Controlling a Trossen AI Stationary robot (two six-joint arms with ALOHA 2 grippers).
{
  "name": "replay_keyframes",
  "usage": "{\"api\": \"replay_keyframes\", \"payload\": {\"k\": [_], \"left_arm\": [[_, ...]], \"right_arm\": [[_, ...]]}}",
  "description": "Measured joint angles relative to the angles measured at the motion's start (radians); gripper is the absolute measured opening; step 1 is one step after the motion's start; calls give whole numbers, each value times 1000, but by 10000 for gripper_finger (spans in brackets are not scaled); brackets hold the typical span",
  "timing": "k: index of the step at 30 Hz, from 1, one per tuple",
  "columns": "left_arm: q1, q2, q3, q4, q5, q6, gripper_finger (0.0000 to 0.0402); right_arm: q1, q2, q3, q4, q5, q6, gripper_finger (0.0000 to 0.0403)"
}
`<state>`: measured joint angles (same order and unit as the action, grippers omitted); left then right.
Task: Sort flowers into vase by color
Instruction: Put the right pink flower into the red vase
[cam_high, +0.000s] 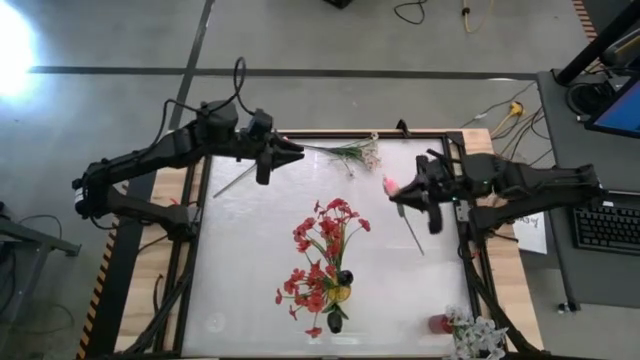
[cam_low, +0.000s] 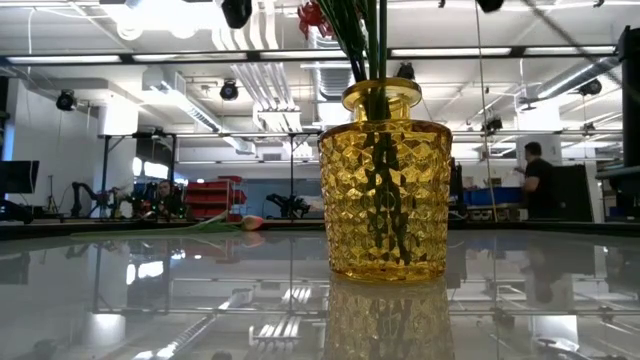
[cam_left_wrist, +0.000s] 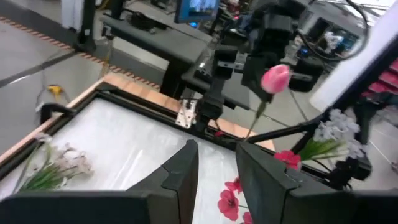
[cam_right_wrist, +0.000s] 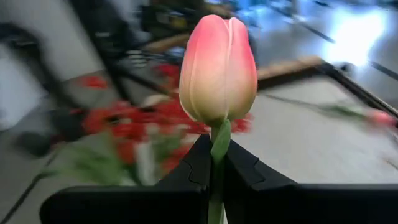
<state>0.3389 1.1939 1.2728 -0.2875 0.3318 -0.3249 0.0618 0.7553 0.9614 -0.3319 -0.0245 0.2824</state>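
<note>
My right gripper (cam_high: 402, 192) is over the table's right half, shut on a pink tulip whose bud (cam_right_wrist: 217, 68) stands above the fingers. Its bud (cam_left_wrist: 275, 78) also shows in the left wrist view. My left gripper (cam_high: 285, 152) hovers at the far edge, open (cam_left_wrist: 214, 171) and holding nothing. A spray of small white blooms (cam_high: 352, 152) lies on the table just to its right. Another green stem (cam_high: 235, 180) lies on the table by it, and its pink bud (cam_low: 250, 222) shows in the low view. A yellow glass vase (cam_low: 385, 190) holds red blossoms (cam_high: 325, 250). My right gripper pinches the pink tulip's green stem just below the bud (cam_right_wrist: 219, 140) between its two fingers. The fingers come from the table's right side and lie across the stem. The bud stands above the fingers, and the long stem (cam_high: 412, 232) hangs away below them.
A small red vase (cam_high: 440, 323) with white flowers (cam_high: 478, 335) stands at the near right corner. Dark buds (cam_high: 337, 320) sit near the yellow vase. A dark frame (cam_high: 470, 230) edges the white table. The spray of small white blooms lies between the two grippers.
</note>
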Motion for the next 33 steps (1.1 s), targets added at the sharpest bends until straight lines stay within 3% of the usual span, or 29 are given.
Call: {"api": "replay_keyframes", "payload": {"k": [10,17,22,28,33], "left_arm": [[1,-1,0,11,58,46,99],[1,-1,0,41,80,90,99],[1,-2,0,86,80,107,99],[1,1,-20,145,85,97,99],[1,3,-97,305,129,65,99]], "right_arm": [[115,-155,-77,159,-211,-98,12],[260,-278,-204,330,-264,-101,12],[351,-291,-265,520,-274,-88,12],[445,-287,-294,520,-324,-61,12],[509,-283,-328,526,-322,-56,12]]}}
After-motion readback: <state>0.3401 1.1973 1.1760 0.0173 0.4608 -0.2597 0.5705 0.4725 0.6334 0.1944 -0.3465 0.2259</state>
